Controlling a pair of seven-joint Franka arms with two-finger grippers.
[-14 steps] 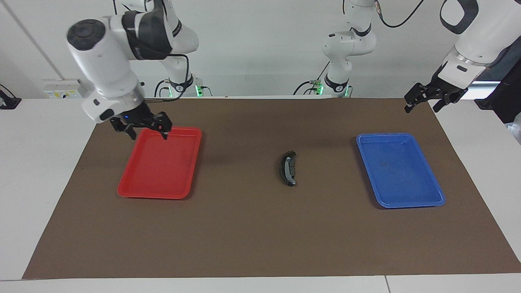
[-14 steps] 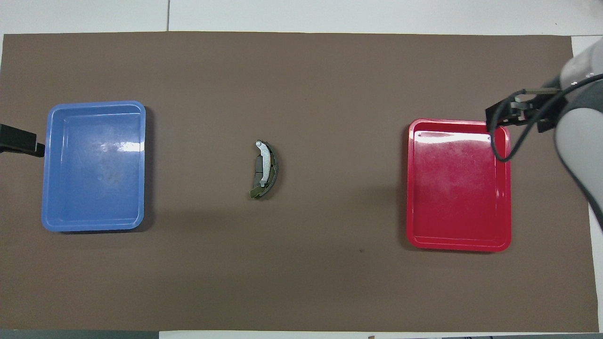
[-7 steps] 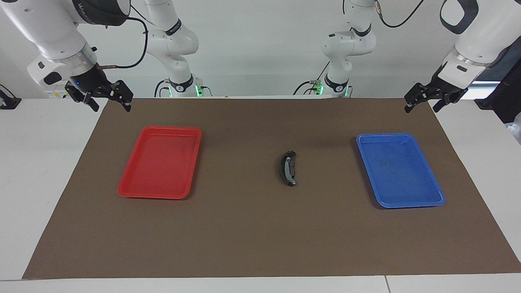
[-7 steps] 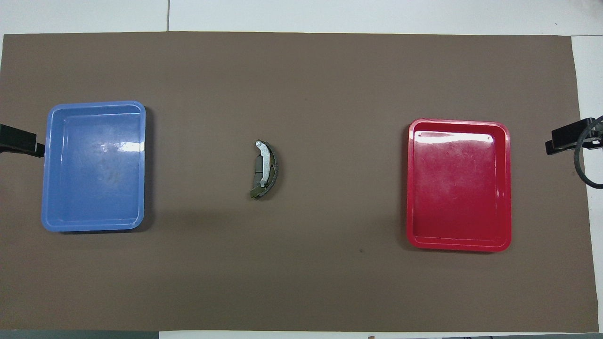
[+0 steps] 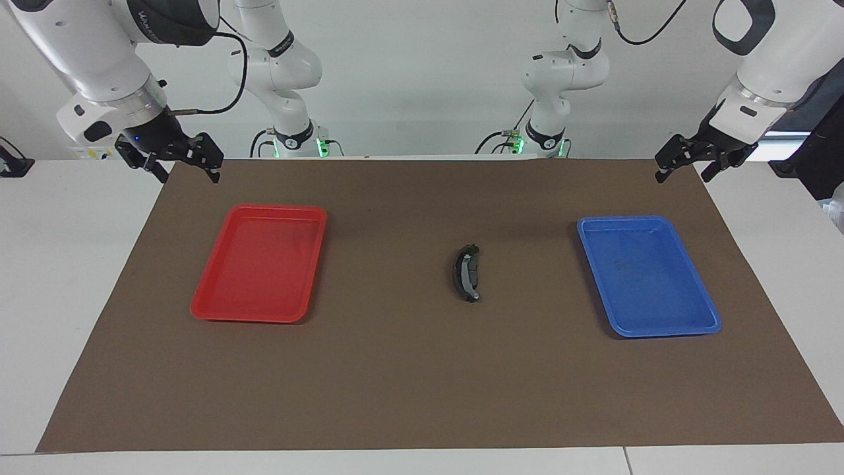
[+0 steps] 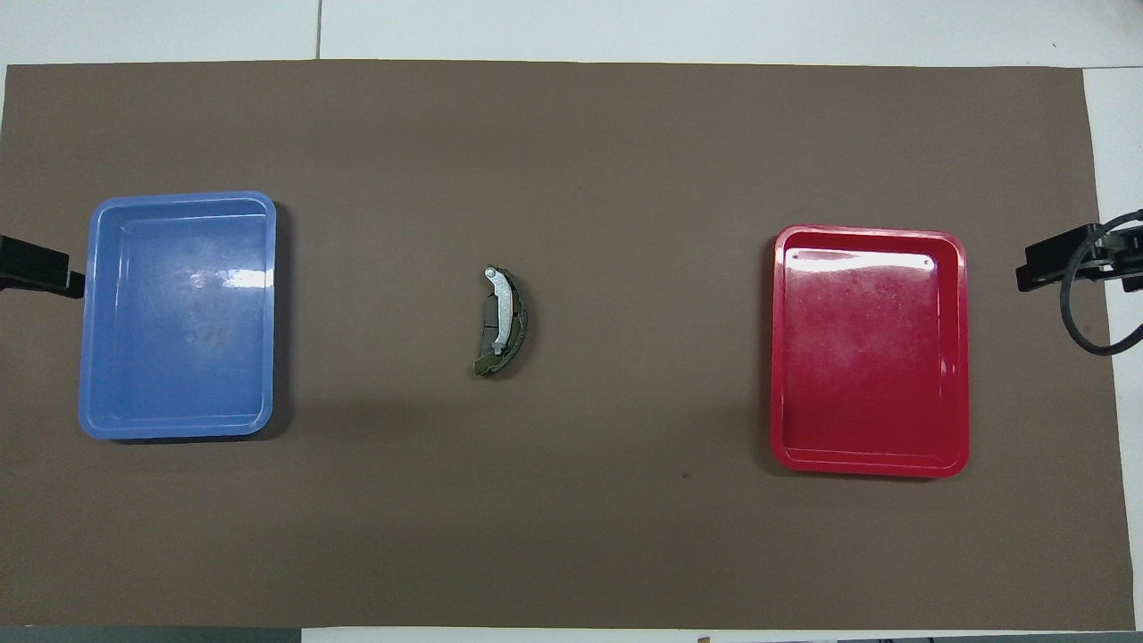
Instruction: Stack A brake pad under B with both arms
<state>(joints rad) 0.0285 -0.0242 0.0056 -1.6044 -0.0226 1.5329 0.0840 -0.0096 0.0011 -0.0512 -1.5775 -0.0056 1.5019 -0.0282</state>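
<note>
lying stacked on the brown mat (image 5: 422, 396) midway between the red tray (image 5: 260, 264) and blue tray (image 5: 649, 277), the curved pad b (image 6: 505, 308) rests on the a brake pad (image 6: 488, 323), well apart from both sets of jaws. the right gripper (image 5: 183, 165) hangs spread open and empty over the mat's corner near the red tray; lettering on its arm is unreadable. the left gripper (image 5: 684, 166) waits open and empty over the mat's edge near the blue tray.

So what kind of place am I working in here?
Likely a robotics lab bench: a white table under a brown mat, a red tray and blue tray, and cabled arms against a bare white wall.
</note>
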